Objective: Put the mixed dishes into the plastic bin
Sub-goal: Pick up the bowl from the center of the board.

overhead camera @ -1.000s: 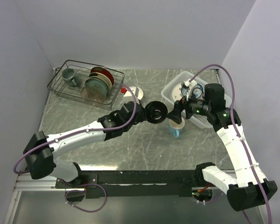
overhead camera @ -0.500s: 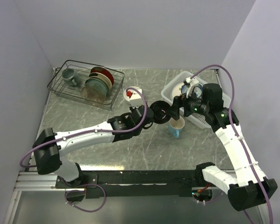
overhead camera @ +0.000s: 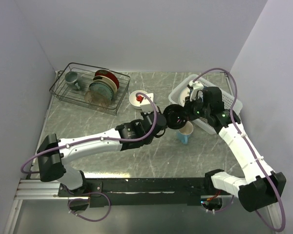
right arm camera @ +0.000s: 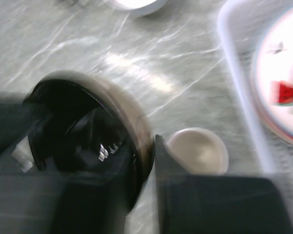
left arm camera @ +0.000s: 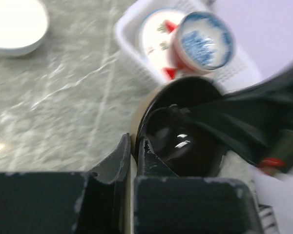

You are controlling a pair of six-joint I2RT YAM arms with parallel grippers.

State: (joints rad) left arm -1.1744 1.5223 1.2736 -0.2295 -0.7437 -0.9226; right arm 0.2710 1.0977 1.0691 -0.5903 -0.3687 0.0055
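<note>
Subject: cream-and-dark bowl [overhead camera: 176,116], held on edge in the air during a handover between the two arms.
Bowl position: clear of the desk [overhead camera: 88,129], at 8 o'clock of the plastic bin [overhead camera: 175,97] and not yet inside it.
Left fingers [left arm camera: 130,148]: pinched shut on the bowl's rim, one finger inside the dark well and one on the outer wall.
Right fingers [right arm camera: 152,153]: astride the opposite rim and closed down onto it, though the wrist view is blurred and the firmness of the hold cannot be judged.
Beneath the bowl: light blue mug [overhead camera: 185,131], upright on the desk at 5 o'clock of the bowl.
Bin contents: white plate with red fruit marks [right arm camera: 283,92] and blue-patterned bowl [left arm camera: 205,36].
Hazard 1: a release by the left fingers before the right hold is secure would probably drop the bowl onto the mug or the desk.
Hazard 2: the two arms pulling against each other on a thin glazed rim could make it slip or twist free.
Hazard 3: a low carry towards 2 o'clock could strike the bin's flared rim, and a hard set-down could chip the dishes already inside.
Writing: no brand, label or legible text in any view.
</note>
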